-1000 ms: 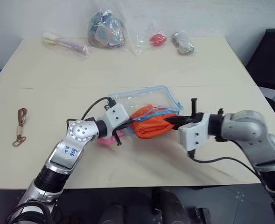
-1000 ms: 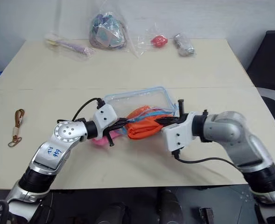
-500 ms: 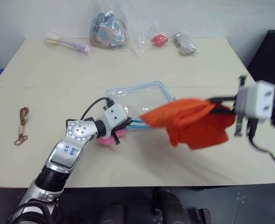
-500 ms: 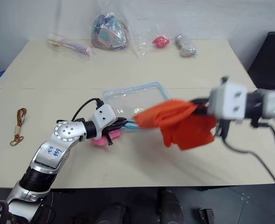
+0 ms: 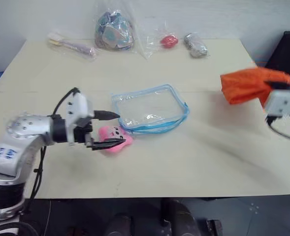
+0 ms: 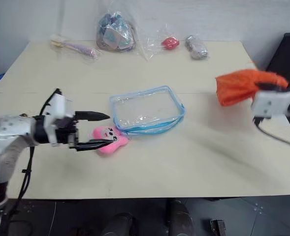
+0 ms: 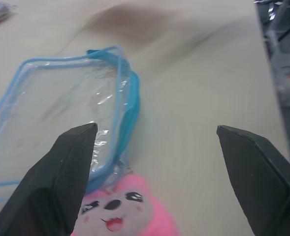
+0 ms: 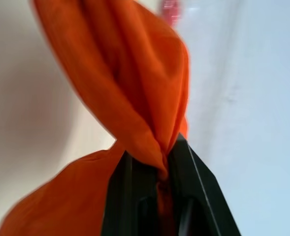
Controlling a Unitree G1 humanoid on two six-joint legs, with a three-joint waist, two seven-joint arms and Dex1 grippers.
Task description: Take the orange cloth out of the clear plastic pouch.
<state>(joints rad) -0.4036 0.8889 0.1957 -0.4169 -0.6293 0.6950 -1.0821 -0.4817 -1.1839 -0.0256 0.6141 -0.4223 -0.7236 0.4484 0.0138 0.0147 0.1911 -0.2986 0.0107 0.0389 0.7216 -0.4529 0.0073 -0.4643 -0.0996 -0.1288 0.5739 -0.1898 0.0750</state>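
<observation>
Orange cloth (image 5: 253, 83): clear of the empty pouch (image 5: 149, 109), pinched in the right gripper (image 8: 159, 172) far right. Left gripper (image 5: 111, 129): wide, empty. Lower the cloth onto bare table before letting go.

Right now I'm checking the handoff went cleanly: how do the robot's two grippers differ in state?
The left gripper is open and empty, fingers spread above the pink plush toy beside the clear plastic pouch; the right gripper is shut on the orange cloth. The left hangs low over the table near the pouch; the right holds its cloth off at the table's right side, clear of the pouch. Both have black fingers.
</observation>
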